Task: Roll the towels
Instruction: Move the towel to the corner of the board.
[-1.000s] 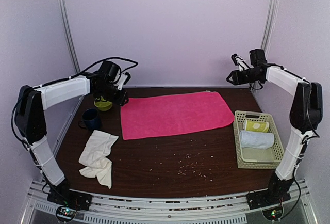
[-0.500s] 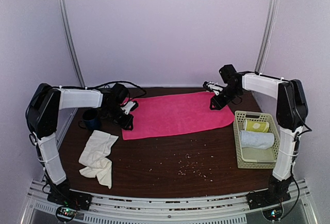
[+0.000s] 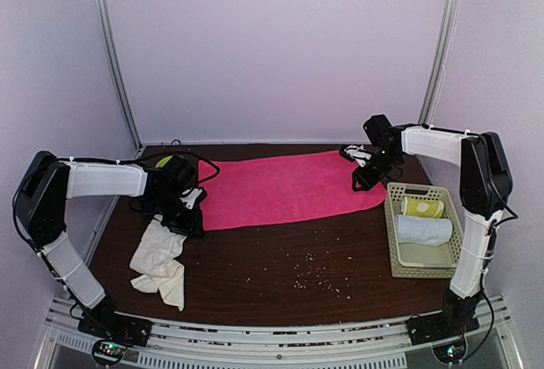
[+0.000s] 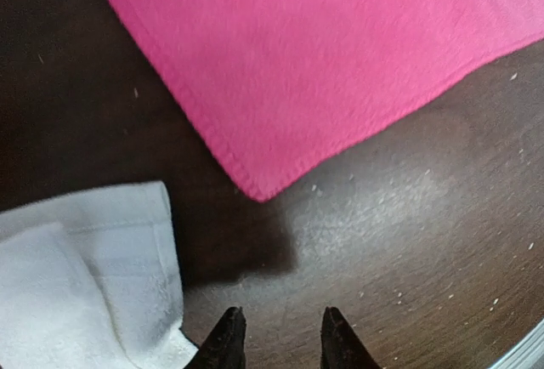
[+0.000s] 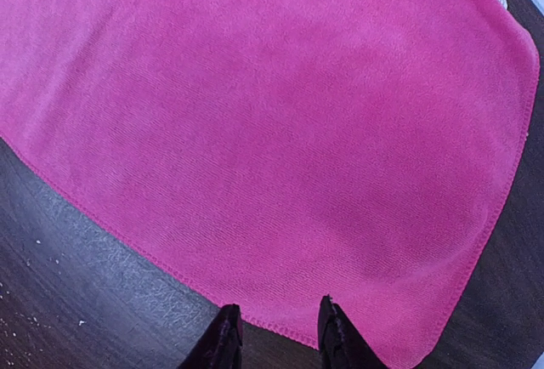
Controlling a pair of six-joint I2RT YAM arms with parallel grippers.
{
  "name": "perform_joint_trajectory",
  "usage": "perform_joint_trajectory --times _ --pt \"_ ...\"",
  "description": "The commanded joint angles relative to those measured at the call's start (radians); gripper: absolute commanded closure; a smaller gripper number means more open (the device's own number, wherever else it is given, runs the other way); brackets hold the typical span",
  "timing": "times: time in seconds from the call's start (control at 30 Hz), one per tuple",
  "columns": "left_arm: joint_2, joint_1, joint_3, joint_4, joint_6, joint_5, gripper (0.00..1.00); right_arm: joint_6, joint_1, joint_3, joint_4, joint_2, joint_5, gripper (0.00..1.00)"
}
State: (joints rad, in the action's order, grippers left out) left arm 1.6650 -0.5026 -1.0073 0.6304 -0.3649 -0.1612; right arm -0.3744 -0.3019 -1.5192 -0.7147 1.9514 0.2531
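Cream towel (image 3: 161,263) crumpled at the near left of the dark wooden table (image 3: 255,250), with crumbs (image 3: 310,277) scattered mid-front. Just beside its far edge, left claw (image 4: 279,335) low over bare wood, fingers apart, gripping nothing. At right, a basket (image 3: 392,233) holding a white roll (image 3: 423,229) with a yellow-green roll (image 3: 422,207) behind. Farther back, pink towel (image 3: 289,186) spread flat across the middle, its near-left corner close ahead of the left claw. Right claw (image 5: 276,331) above the right end's near edge, fingers parted, empty.
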Motion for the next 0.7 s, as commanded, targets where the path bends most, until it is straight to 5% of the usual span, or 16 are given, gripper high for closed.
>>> perform_joint_trajectory --times 0.0,0.17,0.37,0.5,0.67 --pt "0.009 -0.001 0.049 0.003 -0.055 -0.043 0.69 0.009 0.001 -0.016 0.013 -0.036 0.003 0.66" --pt "0.025 0.066 0.095 0.154 -0.199 0.058 0.67 -0.002 0.005 -0.008 0.007 -0.038 -0.016 0.67" --pt "-0.141 0.222 0.138 0.259 -0.245 0.171 0.61 -0.017 0.051 0.01 -0.007 -0.054 -0.022 0.66" --pt "-0.112 0.201 0.023 0.243 -0.183 0.114 0.63 -0.026 0.052 0.024 0.013 -0.051 -0.07 0.66" --pt "-0.013 0.047 -0.231 0.144 -0.051 0.072 0.64 -0.008 0.05 0.026 -0.004 -0.04 -0.054 0.66"
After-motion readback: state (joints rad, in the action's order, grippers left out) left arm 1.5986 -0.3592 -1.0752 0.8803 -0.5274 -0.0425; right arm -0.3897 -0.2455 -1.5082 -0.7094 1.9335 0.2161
